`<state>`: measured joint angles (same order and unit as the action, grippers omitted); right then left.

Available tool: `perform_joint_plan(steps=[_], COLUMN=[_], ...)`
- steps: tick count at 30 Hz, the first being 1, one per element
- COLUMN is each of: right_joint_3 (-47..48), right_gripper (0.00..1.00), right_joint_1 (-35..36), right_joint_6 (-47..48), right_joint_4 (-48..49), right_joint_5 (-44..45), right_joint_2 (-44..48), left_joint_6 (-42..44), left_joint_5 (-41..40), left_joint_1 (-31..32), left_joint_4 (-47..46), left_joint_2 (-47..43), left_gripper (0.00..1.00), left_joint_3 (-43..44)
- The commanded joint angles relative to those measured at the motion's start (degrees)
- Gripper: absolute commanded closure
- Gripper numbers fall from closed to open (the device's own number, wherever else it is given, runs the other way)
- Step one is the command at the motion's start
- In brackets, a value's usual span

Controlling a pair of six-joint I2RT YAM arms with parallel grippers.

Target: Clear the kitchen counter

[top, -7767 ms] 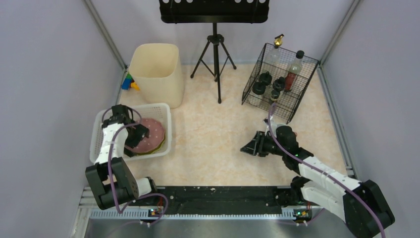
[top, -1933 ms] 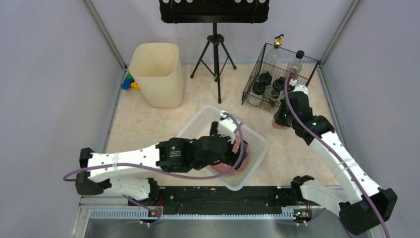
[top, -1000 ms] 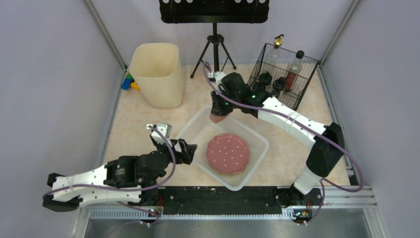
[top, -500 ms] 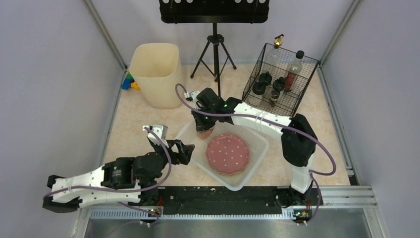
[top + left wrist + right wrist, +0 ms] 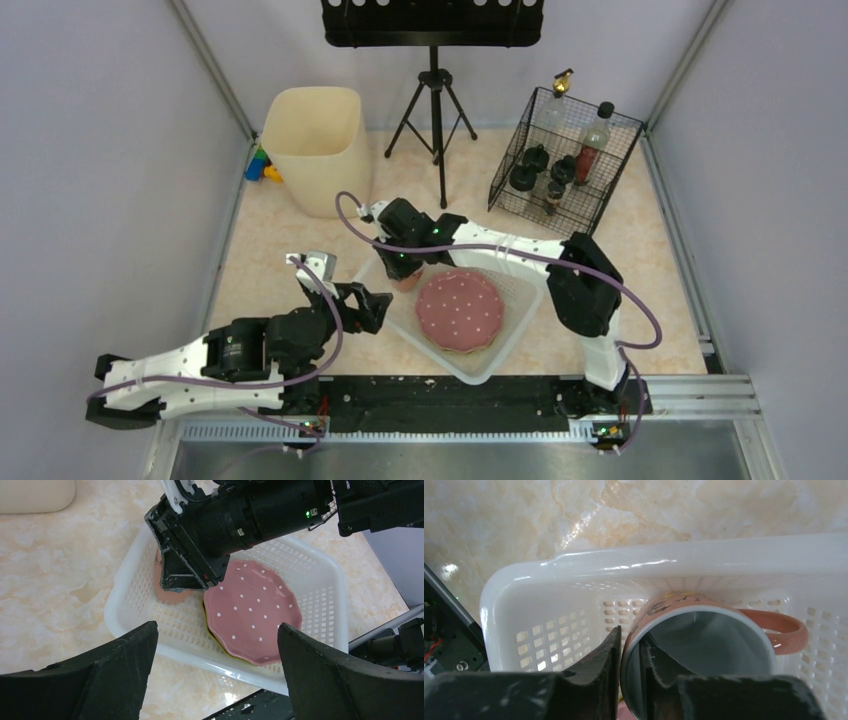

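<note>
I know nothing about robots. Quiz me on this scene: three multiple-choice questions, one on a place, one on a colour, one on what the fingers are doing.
1. Where is the dotted pink plate? A in the white basket; B in the black wire rack; C in the cream bin.
2. What colour is the mug outside? A blue; B salmon pink; C black.
3. How are the right arm's fingers? A spread wide; B out of view; C shut on the mug's rim.
Answers: A, the plate lies within the basket's walls; B, its wall and handle show pink; C, one finger sits inside the rim, one outside.
</note>
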<state>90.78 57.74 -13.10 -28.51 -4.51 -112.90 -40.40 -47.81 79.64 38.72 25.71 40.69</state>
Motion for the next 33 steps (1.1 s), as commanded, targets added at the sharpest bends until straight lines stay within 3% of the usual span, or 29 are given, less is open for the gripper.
perform_joint_plan(steps=[1,5,11,16,22,27,33], right_joint_3=[1.0,0.4,-0.7,-2.0,-6.2,-11.0,-17.4], right_gripper=[0.76,0.56,0.39,0.28,0.22,0.01,0.01], right_joint_1=[1.8,2.3,2.4,2.7,2.7,2.8,2.8], right_joint_6=[-0.9,-1.1,-1.9,-2.3,-2.7,-2.6,-3.4], right_joint_4=[5.3,5.2,6.7,6.8,6.6,6.6,4.9], right_joint_5=[2.6,3.5,4.2,7.3,11.7,16.1,26.9], right_joint_2=[-1.1,-1.3,1.6,6.2,13.9,22.6,34.5], left_joint_6=[0.1,0.0,0.1,0.7,2.4,3.5,6.2], left_joint_5=[0.2,0.6,0.6,0.4,0.4,0.4,-2.9], left_joint_1=[-0.1,-0.1,-0.1,-0.1,-0.1,-0.1,-0.1], left_joint_4=[-0.4,-0.2,1.0,1.5,-0.3,-0.3,-5.6], left_joint_2=[0.0,0.2,0.7,0.9,1.9,4.3,3.9], left_gripper=[0.07,0.07,0.07,0.07,0.07,0.02,0.01], left_joint_3=[-0.1,0.4,2.1,3.7,5.3,7.3,6.5])
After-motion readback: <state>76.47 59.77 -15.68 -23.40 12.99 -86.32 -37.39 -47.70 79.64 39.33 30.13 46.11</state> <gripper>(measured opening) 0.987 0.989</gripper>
